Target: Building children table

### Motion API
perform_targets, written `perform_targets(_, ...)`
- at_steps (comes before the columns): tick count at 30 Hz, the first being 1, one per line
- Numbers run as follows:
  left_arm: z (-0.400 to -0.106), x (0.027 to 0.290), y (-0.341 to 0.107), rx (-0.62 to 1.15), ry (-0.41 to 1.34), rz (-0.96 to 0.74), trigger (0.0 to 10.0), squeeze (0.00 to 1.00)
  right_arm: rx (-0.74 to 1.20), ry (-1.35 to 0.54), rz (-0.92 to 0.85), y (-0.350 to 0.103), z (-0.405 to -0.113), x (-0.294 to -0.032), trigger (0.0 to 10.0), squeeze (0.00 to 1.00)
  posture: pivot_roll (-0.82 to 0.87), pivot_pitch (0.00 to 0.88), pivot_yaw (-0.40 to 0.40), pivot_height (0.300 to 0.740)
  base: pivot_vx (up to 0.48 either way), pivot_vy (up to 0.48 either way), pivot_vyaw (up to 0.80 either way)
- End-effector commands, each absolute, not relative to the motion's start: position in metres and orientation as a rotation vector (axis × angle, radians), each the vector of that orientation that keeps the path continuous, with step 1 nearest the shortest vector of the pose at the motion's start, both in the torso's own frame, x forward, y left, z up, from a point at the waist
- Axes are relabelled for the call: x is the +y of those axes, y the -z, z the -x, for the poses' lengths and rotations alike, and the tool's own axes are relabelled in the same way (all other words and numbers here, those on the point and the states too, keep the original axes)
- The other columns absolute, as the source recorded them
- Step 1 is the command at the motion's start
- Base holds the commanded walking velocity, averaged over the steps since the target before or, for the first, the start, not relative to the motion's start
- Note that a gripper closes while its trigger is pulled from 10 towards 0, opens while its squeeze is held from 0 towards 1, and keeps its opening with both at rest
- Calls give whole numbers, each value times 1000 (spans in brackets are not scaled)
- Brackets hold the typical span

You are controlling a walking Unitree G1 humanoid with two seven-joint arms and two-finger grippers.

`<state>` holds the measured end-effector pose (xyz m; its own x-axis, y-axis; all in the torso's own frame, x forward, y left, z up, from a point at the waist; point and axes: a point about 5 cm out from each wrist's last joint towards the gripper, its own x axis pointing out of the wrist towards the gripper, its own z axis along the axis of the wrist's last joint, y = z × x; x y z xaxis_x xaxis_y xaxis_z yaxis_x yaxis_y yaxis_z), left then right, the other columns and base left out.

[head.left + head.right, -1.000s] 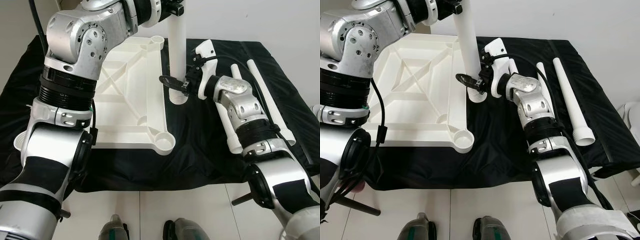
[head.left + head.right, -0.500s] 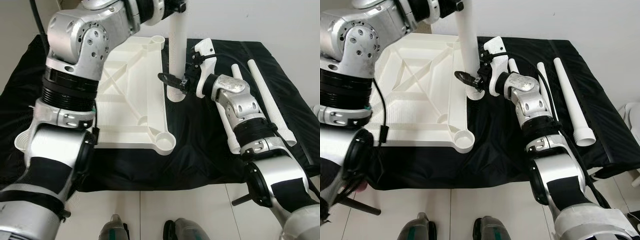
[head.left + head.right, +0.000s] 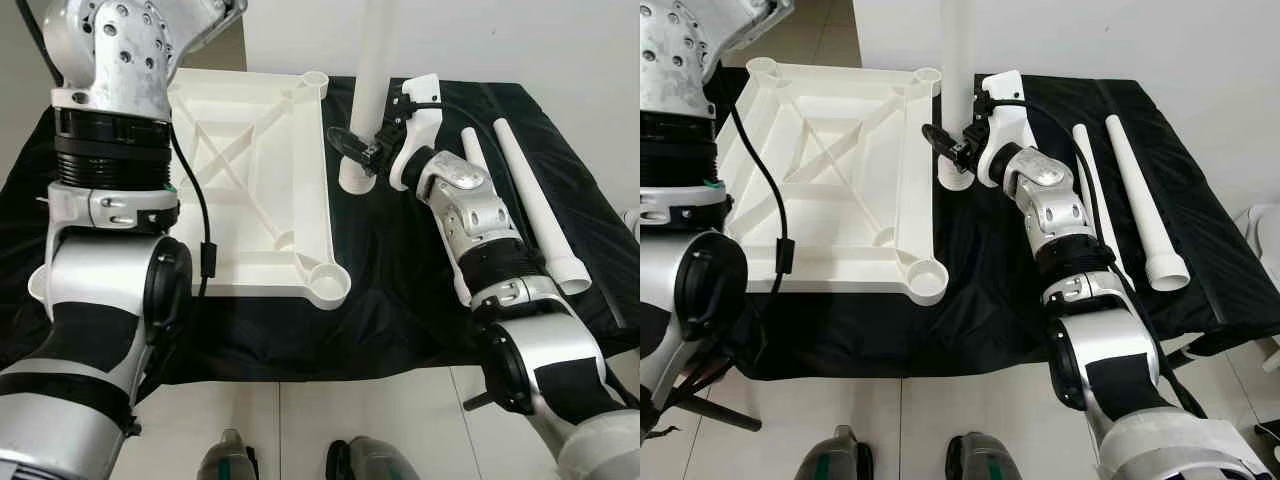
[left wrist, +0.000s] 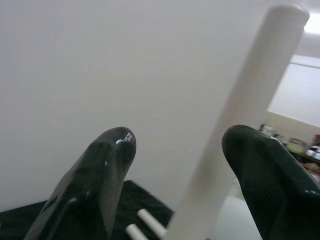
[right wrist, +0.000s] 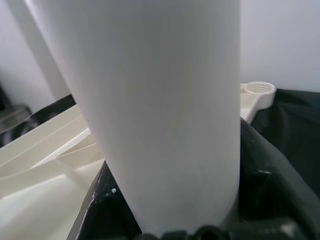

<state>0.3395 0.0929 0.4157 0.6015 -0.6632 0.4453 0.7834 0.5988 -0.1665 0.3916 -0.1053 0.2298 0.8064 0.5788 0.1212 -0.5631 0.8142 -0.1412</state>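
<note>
A white table leg (image 3: 374, 70) is held upright above the black cloth, its flanged foot (image 3: 351, 181) just right of the upturned white table top (image 3: 250, 170). My right gripper (image 3: 360, 150) is shut on the leg low down, just above the foot; in the right wrist view the leg (image 5: 160, 110) stands right in front of the camera. My left arm (image 3: 115, 120) is raised high. In the left wrist view my left gripper (image 4: 180, 140) is open, the leg (image 4: 240, 120) passing between its fingers close to one fingertip (image 4: 260, 165).
Two more white legs (image 3: 535, 205) (image 3: 470, 150) lie on the cloth (image 3: 400, 280) to the right of my right arm. Round sockets mark the table top's corners (image 3: 328, 283) (image 3: 313, 78). The cloth's front edge drops to a tiled floor (image 3: 300, 420).
My left gripper has let go of the leg's upper part and has risen out of the head views. The leg now stands straighter, still held by my right gripper.
</note>
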Motion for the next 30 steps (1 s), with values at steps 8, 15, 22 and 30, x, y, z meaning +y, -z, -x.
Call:
perform_targets(8, -361, 134, -363, -234, 571, 309, 10000, 0, -183, -440, -67, -216, -386, -119, 10000, 0, -81, 0, -4, 740, 0, 0, 0)
perform_targets(15, -367, 147, -328, -153, 452, 244, 10000, 0, -216, -423, -66, -210, -379, -117, 10000, 0, -78, 0, -1, 740, 0, 0, 0)
perform_targets(22, -362, 170, -286, -75, 327, 128, 10000, 0, -280, -420, -125, -210, -367, -113, 10000, 0, -75, 0, 3, 740, 0, 0, 0)
perform_targets(30, -339, 191, -221, 3, 233, -110, 10000, 0, -274, -474, -131, -201, -353, -105, 10000, 0, -62, 0, -10, 740, 0, 0, 0)
